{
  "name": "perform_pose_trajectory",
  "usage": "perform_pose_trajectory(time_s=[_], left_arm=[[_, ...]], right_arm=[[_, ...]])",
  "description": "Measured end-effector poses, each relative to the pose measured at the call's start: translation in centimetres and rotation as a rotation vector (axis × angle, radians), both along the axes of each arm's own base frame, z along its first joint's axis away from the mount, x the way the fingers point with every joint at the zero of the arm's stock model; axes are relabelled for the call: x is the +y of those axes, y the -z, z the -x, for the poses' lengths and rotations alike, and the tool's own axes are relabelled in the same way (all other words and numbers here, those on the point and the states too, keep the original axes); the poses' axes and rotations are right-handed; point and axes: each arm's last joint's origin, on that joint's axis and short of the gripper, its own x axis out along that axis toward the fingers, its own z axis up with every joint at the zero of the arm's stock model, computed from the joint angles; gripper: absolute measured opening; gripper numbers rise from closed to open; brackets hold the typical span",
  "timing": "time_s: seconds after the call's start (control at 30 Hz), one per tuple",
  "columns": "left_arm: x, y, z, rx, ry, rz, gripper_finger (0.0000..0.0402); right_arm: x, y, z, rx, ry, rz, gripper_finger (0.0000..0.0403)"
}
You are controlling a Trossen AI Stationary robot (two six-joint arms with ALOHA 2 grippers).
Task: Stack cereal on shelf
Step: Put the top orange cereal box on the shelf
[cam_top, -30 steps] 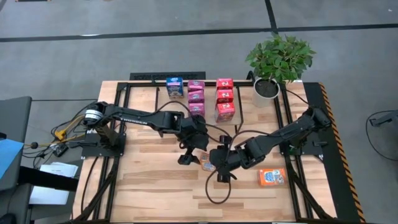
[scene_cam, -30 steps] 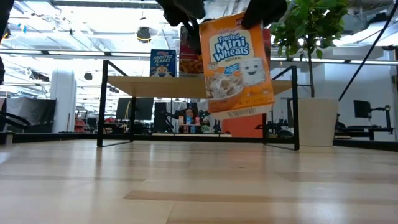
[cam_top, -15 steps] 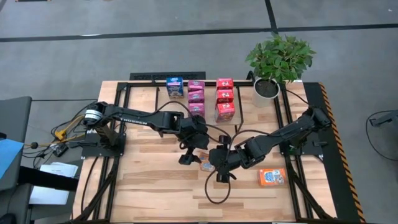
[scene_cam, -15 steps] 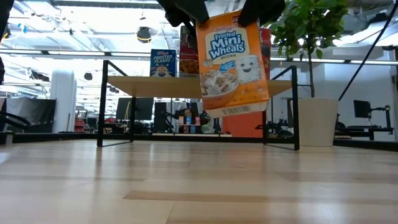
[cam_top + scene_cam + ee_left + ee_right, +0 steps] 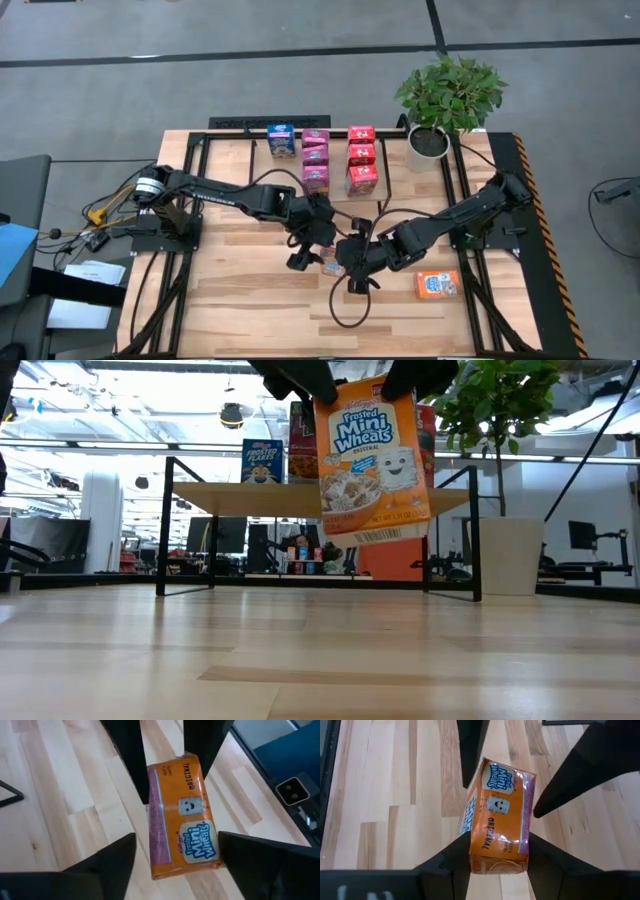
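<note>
At the back of the table (image 5: 240, 300), the shelf (image 5: 240, 124) carries a blue box (image 5: 281, 138), a row of three magenta-pink boxes (image 5: 316, 156) and a row of three red boxes (image 5: 361, 158); a potted plant (image 5: 445, 100) stands just beside its right end. Near mid-table an orange Mini-Wheats box (image 5: 375, 460) hangs tilted above the boards, between both arms. Gripping one end of it, the right gripper (image 5: 497, 857) has a finger pressed against each side. At the other end, the left gripper (image 5: 177, 850) straddles it with jaws spread wider than the box, a gap showing on one side. A second orange box (image 5: 438, 284) lies flat toward the table's right front, well apart. Bare wood lies between the held box and the shelf.
</note>
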Motion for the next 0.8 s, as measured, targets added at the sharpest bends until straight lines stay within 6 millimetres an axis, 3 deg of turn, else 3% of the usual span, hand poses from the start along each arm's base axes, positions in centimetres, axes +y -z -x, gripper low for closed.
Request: perform_pose_trajectory(time_s=[0.37,0.8], left_arm=[[0.06,0.04,0.03,0.01,-0.018,0.004,0.0175],[0.07,0.03,0.02,0.012,-0.027,0.008,0.0158]], right_arm=[[-0.03,0.04,0.03,0.003,0.003,0.001,0.0176],[0.03,0.03,0.02,0.003,-0.005,-0.005,0.0239]])
